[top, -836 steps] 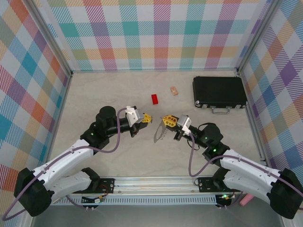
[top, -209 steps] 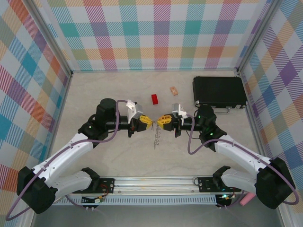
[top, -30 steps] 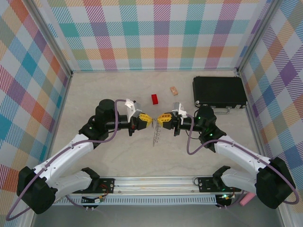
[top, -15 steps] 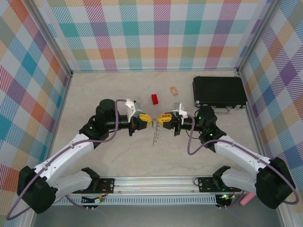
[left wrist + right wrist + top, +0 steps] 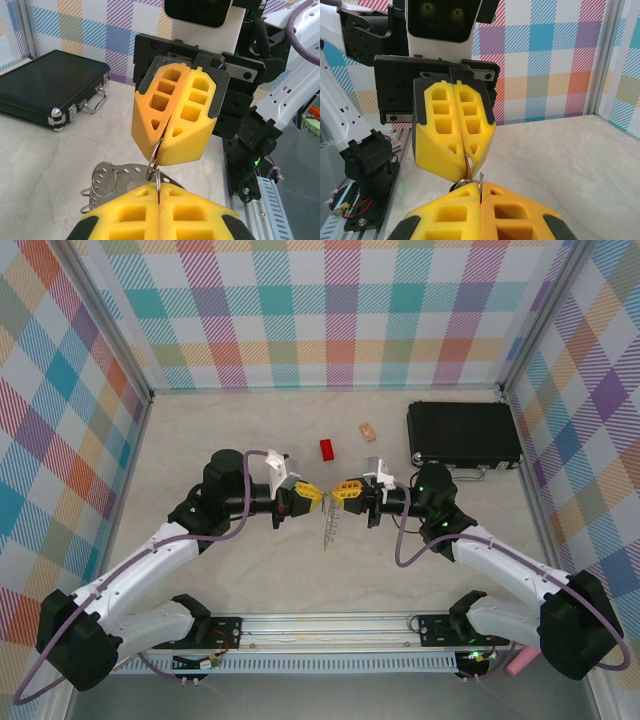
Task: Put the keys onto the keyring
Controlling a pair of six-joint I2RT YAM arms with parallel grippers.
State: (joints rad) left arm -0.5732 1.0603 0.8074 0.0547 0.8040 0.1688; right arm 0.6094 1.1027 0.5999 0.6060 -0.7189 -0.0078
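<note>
My left gripper (image 5: 312, 494) and right gripper (image 5: 343, 490) meet tip to tip above the middle of the table, both shut. The keyring (image 5: 331, 525), a flat grey ring with holes, hangs below them. In the left wrist view its plate (image 5: 116, 174) lies just beyond my left gripper (image 5: 159, 187), which pinches a small wire ring. The right gripper (image 5: 161, 150) opposite pinches a wire loop that reaches down to the plate. A small black bit (image 5: 453, 187) peeks out beside my right gripper (image 5: 480, 186); I cannot tell whether it is the keys.
A black case (image 5: 463, 434) lies at the back right, also seen as the case (image 5: 47, 85) in the left wrist view. A red block (image 5: 328, 449) and a small tan block (image 5: 369, 431) sit behind the grippers. Checked walls enclose the table.
Both grippers stay shut and tip to tip over the last second. The hanging keyring has barely shifted.
</note>
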